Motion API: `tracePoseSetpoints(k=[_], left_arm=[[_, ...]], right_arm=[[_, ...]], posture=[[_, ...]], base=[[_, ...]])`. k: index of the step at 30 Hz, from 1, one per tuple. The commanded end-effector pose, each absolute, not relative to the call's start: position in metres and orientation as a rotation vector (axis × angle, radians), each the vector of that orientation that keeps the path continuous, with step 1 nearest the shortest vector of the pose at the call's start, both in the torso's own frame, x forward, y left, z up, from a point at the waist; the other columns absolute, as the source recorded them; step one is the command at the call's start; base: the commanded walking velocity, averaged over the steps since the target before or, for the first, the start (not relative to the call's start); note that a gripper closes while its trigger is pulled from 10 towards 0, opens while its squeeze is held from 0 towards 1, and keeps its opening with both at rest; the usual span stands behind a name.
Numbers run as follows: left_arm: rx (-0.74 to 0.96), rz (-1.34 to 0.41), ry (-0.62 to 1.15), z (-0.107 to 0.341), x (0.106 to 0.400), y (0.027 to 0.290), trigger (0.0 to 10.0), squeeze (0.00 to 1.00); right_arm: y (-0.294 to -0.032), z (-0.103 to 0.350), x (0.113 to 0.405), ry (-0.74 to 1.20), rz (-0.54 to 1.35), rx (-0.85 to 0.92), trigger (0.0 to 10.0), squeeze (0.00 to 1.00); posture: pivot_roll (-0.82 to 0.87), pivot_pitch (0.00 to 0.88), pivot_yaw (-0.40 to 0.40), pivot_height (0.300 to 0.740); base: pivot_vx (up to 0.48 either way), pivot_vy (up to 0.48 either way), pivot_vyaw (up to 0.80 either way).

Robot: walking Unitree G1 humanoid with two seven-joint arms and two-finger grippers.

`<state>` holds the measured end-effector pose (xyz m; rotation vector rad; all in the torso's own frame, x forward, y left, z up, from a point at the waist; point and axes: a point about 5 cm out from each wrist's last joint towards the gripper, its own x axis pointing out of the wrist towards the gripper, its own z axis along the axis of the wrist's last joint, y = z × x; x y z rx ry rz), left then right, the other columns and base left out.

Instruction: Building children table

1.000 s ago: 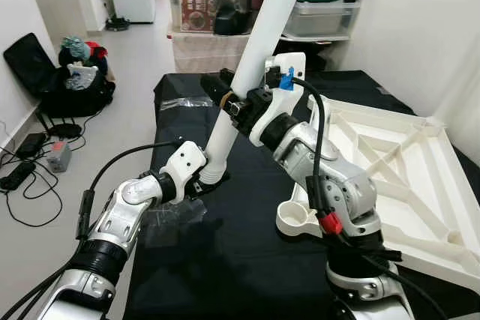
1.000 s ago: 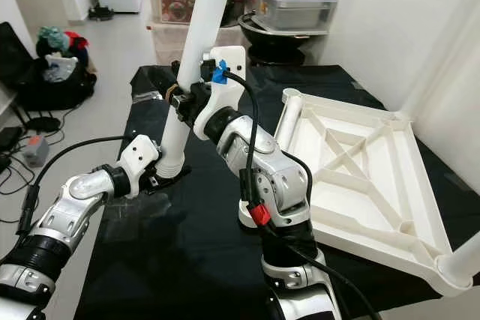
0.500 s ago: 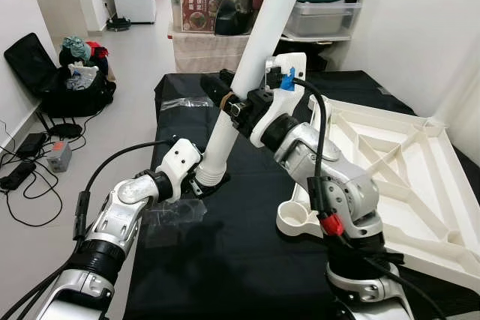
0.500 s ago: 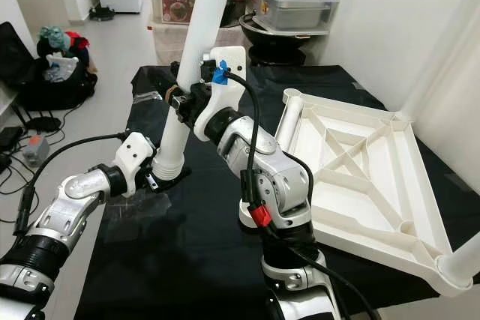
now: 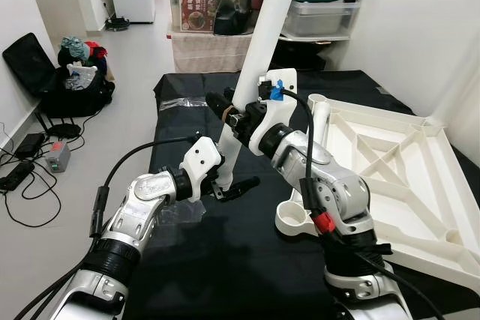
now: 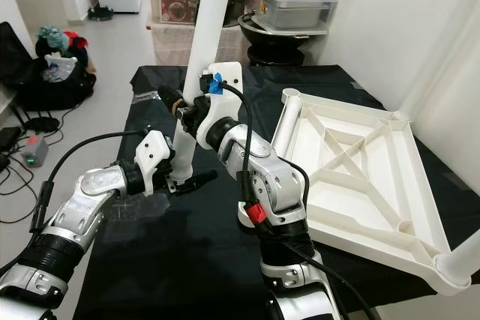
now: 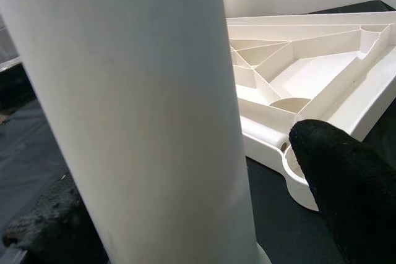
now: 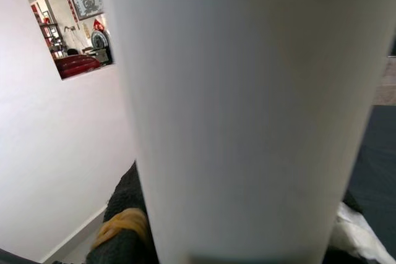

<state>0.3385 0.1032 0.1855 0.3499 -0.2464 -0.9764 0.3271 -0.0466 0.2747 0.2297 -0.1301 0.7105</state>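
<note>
A long white table leg (image 5: pixel 259 50) stands steeply tilted over the black-covered table (image 5: pixel 225 260), its lower end near the cloth. My right gripper (image 5: pixel 227 109) is shut on the leg about a third of the way up. My left gripper (image 5: pixel 234 186) is open at the leg's lower end, one black finger (image 7: pixel 346 190) on each side; that finger stands clear of the tube. The white tabletop (image 5: pixel 390 162) lies upside down to the right, with a round corner socket (image 5: pixel 296 219) close to the leg's foot. Another leg (image 6: pixel 450 50) rises from its near right corner.
Clear plastic wrap (image 5: pixel 176 211) lies on the cloth under my left arm, and more (image 5: pixel 184 103) lies near the far left corner. Storage boxes (image 5: pixel 202 5) and a shelf stand behind the table. A black bag (image 5: pixel 52 80) and cables (image 5: pixel 30 162) lie on the floor at left.
The leg has swung more upright and shifted right toward the tabletop. My left gripper followed to the right and its fingers have spread at the leg's foot. My right gripper keeps its hold.
</note>
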Motion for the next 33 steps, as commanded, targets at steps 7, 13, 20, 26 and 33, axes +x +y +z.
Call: tracePoseSetpoints(k=[7, 13, 20, 26, 33], left_arm=[[0.350, -0.944, -0.266, 0.190, 0.342, 0.100, 10.0, 0.00], [0.319, -0.902, -0.218, 0.184, 0.346, 0.105, 10.0, 0.00], [0.314, -0.891, -0.182, 0.178, 0.347, 0.108, 10.0, 0.00], [0.305, -0.886, -0.171, 0.175, 0.347, 0.108, 10.0, 0.00], [0.305, -0.882, -0.162, 0.173, 0.348, 0.109, 10.0, 0.00]], right_arm=[[-0.043, 0.279, 0.326, -0.155, 0.731, 0.235, 0.0, 0.00], [-0.055, 0.290, 0.329, -0.199, 0.695, 0.245, 0.0, 0.00], [-0.068, 0.311, 0.331, -0.273, 0.657, 0.249, 0.0, 0.00], [-0.071, 0.319, 0.331, -0.298, 0.654, 0.253, 0.0, 0.00], [-0.067, 0.321, 0.328, -0.297, 0.685, 0.259, 0.0, 0.00]], posture=[[0.04, 0.000, -0.047, 0.740], [0.04, 0.000, -0.046, 0.740], [0.03, 0.000, -0.041, 0.740], [0.03, 0.000, -0.043, 0.740], [0.03, 0.000, -0.043, 0.740]], base=[[0.000, 0.000, 0.00], [0.000, 0.000, 0.00], [0.000, 0.000, 0.00], [0.000, 0.000, 0.00], [0.000, 0.000, 0.00]])
